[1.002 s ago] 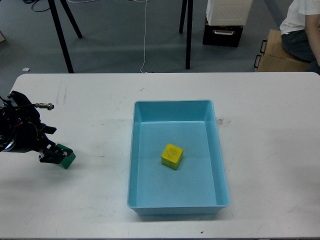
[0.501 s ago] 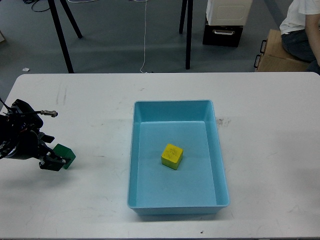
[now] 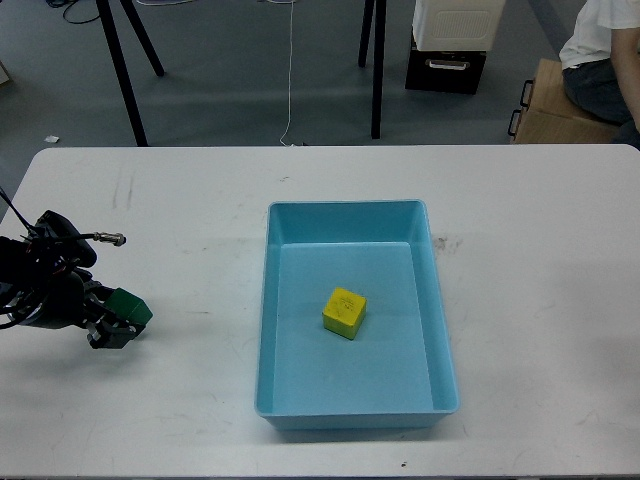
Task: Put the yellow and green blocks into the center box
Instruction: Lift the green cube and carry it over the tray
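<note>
The green block (image 3: 131,306) is at the far left of the white table (image 3: 540,260), a little tilted, held at the tip of my left gripper (image 3: 116,322). The gripper's dark fingers close on the block's left and lower sides. The yellow block (image 3: 344,312) lies inside the light blue box (image 3: 348,212) at the table's center, near the middle of its floor. The green block is well left of the box's left wall. My right gripper is out of view.
Black stand legs (image 3: 124,75) and a cable are on the floor beyond the far table edge. A cardboard box (image 3: 550,105) and a seated person (image 3: 605,60) are at the back right.
My left arm has shifted down and slightly right. The green block has stayed in place, with the gripper now around it. The yellow block and box have not moved.
</note>
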Motion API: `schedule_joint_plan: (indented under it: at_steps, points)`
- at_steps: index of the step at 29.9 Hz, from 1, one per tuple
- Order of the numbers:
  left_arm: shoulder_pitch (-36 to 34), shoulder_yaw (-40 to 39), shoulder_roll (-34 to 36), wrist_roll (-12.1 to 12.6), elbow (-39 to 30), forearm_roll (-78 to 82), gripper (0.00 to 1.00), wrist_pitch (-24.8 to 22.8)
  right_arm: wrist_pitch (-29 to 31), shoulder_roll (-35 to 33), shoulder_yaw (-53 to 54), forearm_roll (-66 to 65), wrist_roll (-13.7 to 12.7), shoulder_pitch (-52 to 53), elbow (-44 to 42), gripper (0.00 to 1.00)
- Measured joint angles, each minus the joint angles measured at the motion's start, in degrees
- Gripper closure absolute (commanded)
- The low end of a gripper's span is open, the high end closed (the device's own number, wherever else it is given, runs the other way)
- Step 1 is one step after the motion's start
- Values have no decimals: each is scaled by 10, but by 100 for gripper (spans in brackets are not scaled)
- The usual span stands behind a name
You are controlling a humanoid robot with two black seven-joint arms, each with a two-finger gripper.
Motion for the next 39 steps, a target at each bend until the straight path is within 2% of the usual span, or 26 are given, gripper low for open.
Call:
schedule_joint_plan:
  at_steps: [1,4,7,9,13,18,22,26,30,39]
  points:
    - [0,0,-1,0,0,0,46,0,0,0,0,0,0,0,0,2]
    - [1,0,-5,0,3,0,64,1,0,0,0,0,0,0,0,3]
    - [4,0,-9,0,6,0,78,22,0,0,0,0,0,0,0,2]
    - [4,1,-9,0,8,0,83,35,-6,0,0,0,0,0,0,2]
    - [-7,-7,-5,0,11,0,83,42,-30,-1,3,0,0,0,0,3]
    - [-65,-39,18,0,-8,-26,82,39,-50,-2,5,0,0,-18,-7,2]
    - [-122,-45,44,0,-75,-71,83,28,-52,-3,6,-1,1,-28,-30,2]
    - [-181,-46,37,0,-156,-78,83,3,-51,-3,4,-1,1,-37,-56,2]
    - [-229,-45,-32,0,-182,-75,82,0,-48,-5,2,-1,1,-44,-78,2]
    - [-267,-21,-215,0,-152,-25,81,0,-51,-12,5,0,2,-47,-124,3]
